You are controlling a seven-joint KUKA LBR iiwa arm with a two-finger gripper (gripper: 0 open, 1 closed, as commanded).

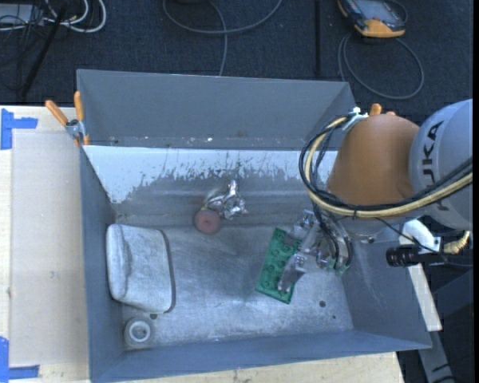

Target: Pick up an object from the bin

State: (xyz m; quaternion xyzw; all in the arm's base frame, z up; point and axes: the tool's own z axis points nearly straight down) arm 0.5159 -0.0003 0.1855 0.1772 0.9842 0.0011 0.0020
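One flat green circuit board [270, 271] lies partly under the gripper [295, 271]; I cannot tell if the gripper is wide or closed.

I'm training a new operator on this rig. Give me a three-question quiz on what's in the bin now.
1. True or false: the gripper is at the green board in the bin's right half.
2. Which lies nearest the bin's front left corner? A) small ring B) crumpled foil C) pink disc
3. Fill in: the grey pad lies along the bin's ____ wall.
Key: 1 true; 2 A; 3 left.
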